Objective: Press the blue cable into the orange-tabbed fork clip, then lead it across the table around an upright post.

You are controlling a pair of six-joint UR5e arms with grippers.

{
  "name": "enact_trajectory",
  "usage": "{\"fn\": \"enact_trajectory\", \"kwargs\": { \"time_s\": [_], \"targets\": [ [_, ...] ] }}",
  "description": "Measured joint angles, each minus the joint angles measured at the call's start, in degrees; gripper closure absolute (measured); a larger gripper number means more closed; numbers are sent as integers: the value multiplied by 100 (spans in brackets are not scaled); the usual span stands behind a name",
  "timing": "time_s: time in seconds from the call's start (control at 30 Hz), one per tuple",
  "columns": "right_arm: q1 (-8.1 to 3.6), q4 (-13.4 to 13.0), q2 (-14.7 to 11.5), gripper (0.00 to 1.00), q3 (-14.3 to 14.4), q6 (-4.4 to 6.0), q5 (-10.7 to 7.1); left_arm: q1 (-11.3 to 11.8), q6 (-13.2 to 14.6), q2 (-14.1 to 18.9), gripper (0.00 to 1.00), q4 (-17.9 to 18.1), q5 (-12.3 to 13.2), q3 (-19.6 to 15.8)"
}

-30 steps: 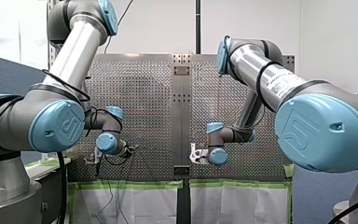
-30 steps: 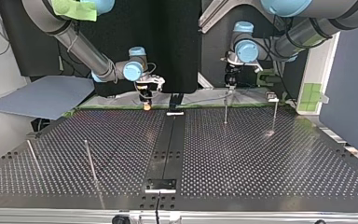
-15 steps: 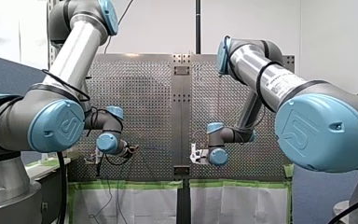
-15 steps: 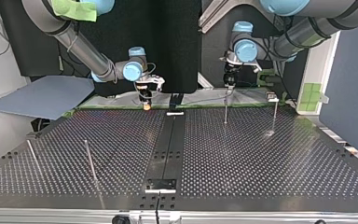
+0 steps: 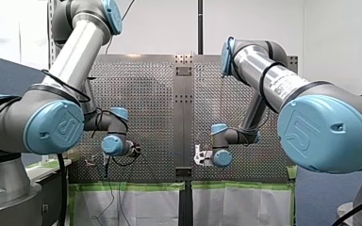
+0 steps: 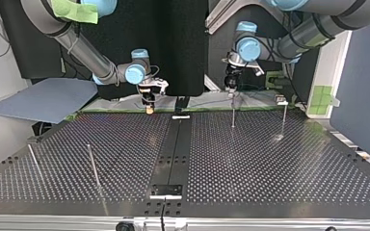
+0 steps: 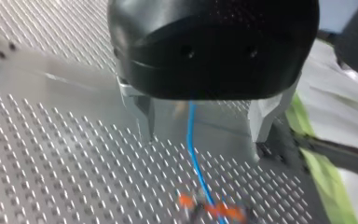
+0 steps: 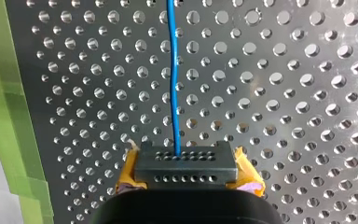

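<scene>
The blue cable [image 7: 192, 140] passes untouched between the wide-apart metal fingers of my left gripper [image 7: 204, 136], which is open. Just ahead of that gripper it reaches the orange-tabbed fork clip [image 7: 209, 211] on the perforated table. My right gripper [image 8: 185, 163], with yellow pads [image 8: 247, 176], is shut on a grey block, and the cable [image 8: 173, 84] leads straight away from it over the plate. In the top view my left gripper [image 6: 231, 89] hangs right above an upright post [image 6: 232, 114], and my right gripper [image 6: 149, 103] is low at the far edge.
A second post [image 6: 284, 119] stands toward the top view's right, and two leaning rods [image 6: 92, 166] [image 6: 33, 159] at its left. Green tape [image 8: 9, 93] marks the table's edge beside my right gripper. A grey sheet [image 6: 43, 98] lies off the far left corner.
My left gripper has drifted toward the middle of the table, to the left in the top view, and risen slightly. My right gripper has barely moved and keeps its hold.
</scene>
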Motion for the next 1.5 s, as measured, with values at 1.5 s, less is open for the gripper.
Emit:
{"fn": "enact_trajectory", "kwargs": {
  "time_s": [1.5],
  "targets": [
    [57, 58, 18, 100, 0, 4, -47, -935, -129, -664, 0, -524, -1588, 1389]
  ]
}}
